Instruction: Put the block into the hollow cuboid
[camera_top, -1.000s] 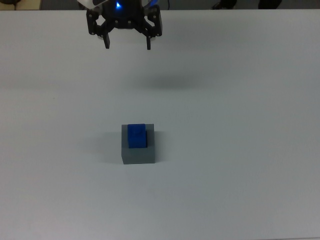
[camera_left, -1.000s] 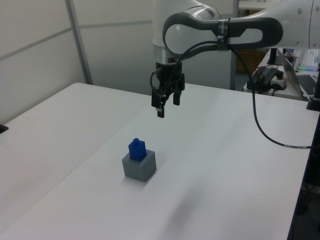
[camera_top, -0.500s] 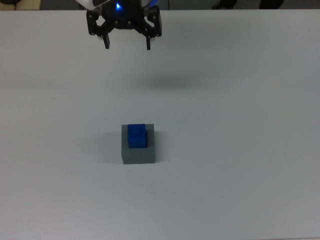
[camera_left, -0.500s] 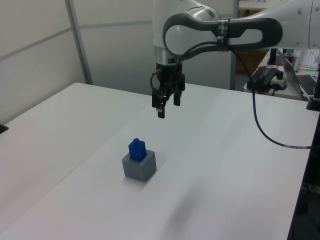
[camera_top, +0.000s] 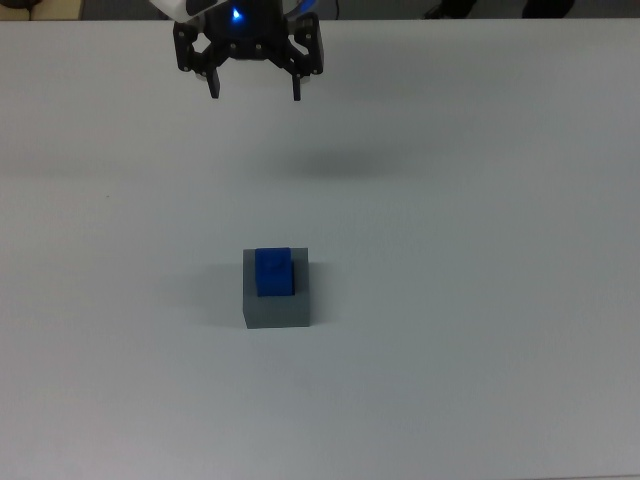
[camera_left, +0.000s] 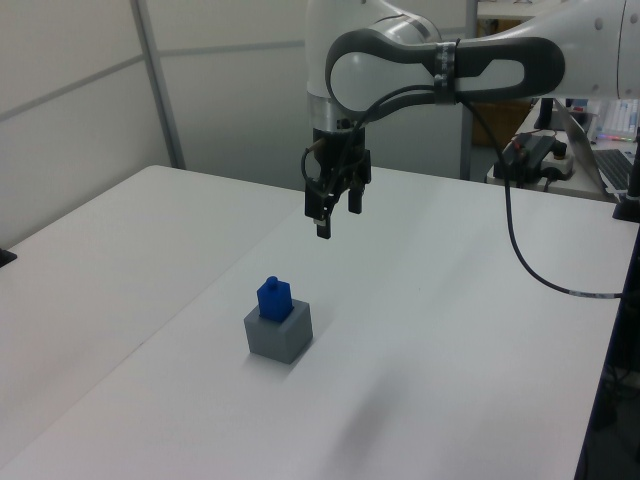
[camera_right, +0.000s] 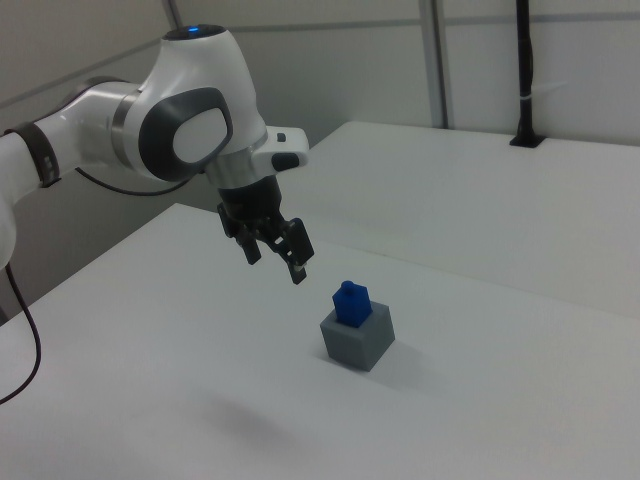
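Raised above the white desk (camera_top: 480, 300), well apart from the box, hangs the gripper (camera_top: 255, 88) with fingers (camera_top: 213, 84) spread wide and holding nothing. Near the desk's middle sits the hollow cuboid (camera_top: 277, 308), squat, matte grey, thick-walled. Seated in its top recess is the block (camera_top: 273, 271), a small bright blue cube with a round knob on top, roughly half the box's width, its upper part standing proud of the rim.
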